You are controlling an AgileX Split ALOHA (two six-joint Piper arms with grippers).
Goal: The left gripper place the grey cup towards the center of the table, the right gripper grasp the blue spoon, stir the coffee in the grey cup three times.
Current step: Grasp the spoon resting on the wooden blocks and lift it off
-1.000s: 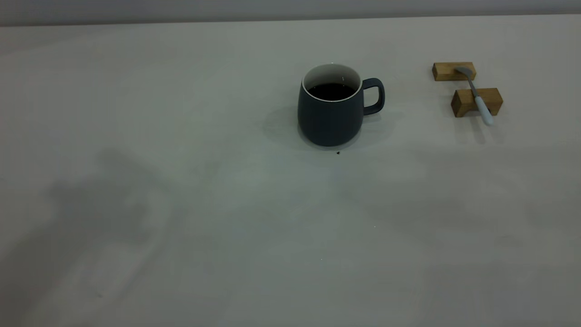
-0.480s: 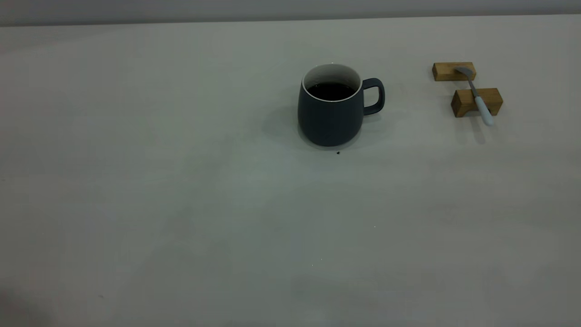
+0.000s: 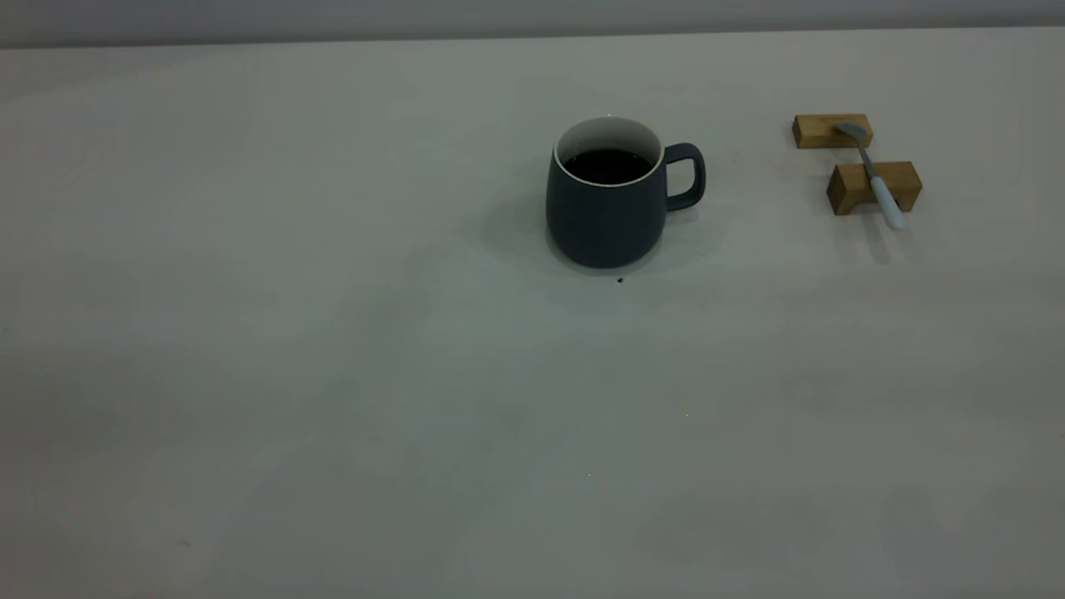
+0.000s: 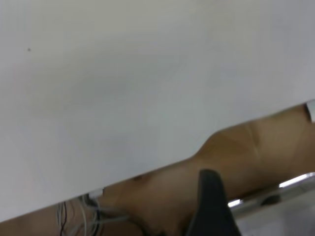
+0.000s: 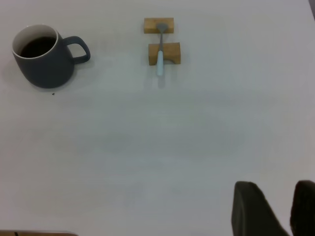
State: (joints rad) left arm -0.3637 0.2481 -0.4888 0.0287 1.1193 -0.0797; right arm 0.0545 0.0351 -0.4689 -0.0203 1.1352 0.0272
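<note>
The grey cup (image 3: 606, 212) stands upright near the middle of the table (image 3: 333, 374), its handle turned to the right, with dark coffee (image 3: 608, 166) inside. The blue spoon (image 3: 875, 179) lies across two wooden blocks at the far right, bowl on the far block, handle sticking out toward the front. Neither gripper shows in the exterior view. My right gripper (image 5: 278, 206) hovers over bare table well short of the spoon (image 5: 159, 54) and cup (image 5: 44, 56), a narrow gap between its tips, nothing in it. A dark part of my left gripper (image 4: 212, 209) hangs past the table's edge (image 4: 162, 164).
Two wooden blocks (image 3: 832, 131) (image 3: 857, 190) carry the spoon. A tiny dark speck (image 3: 620, 279) lies just in front of the cup. Beyond the table's edge in the left wrist view are a brown floor (image 4: 246, 152) and some cables (image 4: 83, 211).
The arm shadows on the front left of the table have faded away. Cup and spoon have not moved.
</note>
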